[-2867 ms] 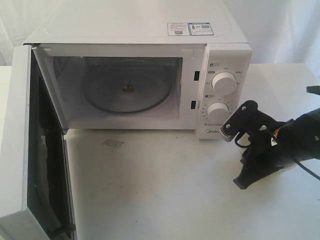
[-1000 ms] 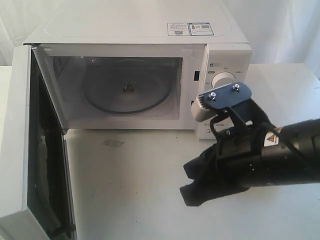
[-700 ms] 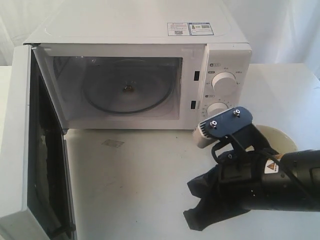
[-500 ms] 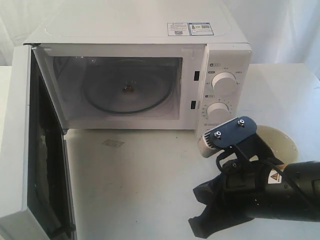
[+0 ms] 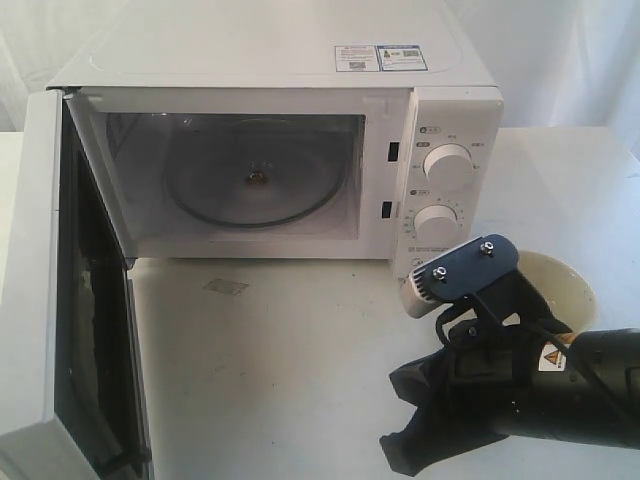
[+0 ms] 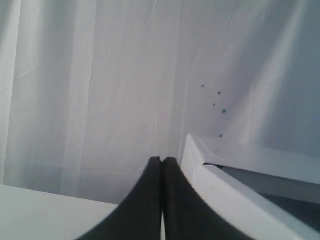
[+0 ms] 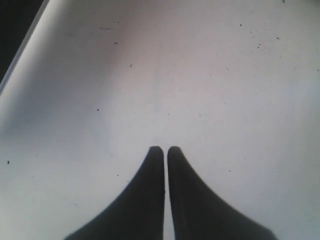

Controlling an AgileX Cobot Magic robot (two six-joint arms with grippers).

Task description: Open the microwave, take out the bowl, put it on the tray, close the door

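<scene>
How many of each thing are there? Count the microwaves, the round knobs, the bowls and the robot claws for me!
1 microwave
2 dials
1 bowl, partly hidden behind the arm
2 grippers: left gripper, right gripper
Total: 6

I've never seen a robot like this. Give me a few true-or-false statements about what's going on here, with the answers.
1. The door stands open. True.
2. The bowl sits on the glass plate inside the microwave. False: the plate is bare; the bowl is outside, right of the microwave in the exterior view, partly hidden.
3. The right gripper holds the bowl. False: it is shut on nothing, over the table.
4. The left gripper is shut. True.
</scene>
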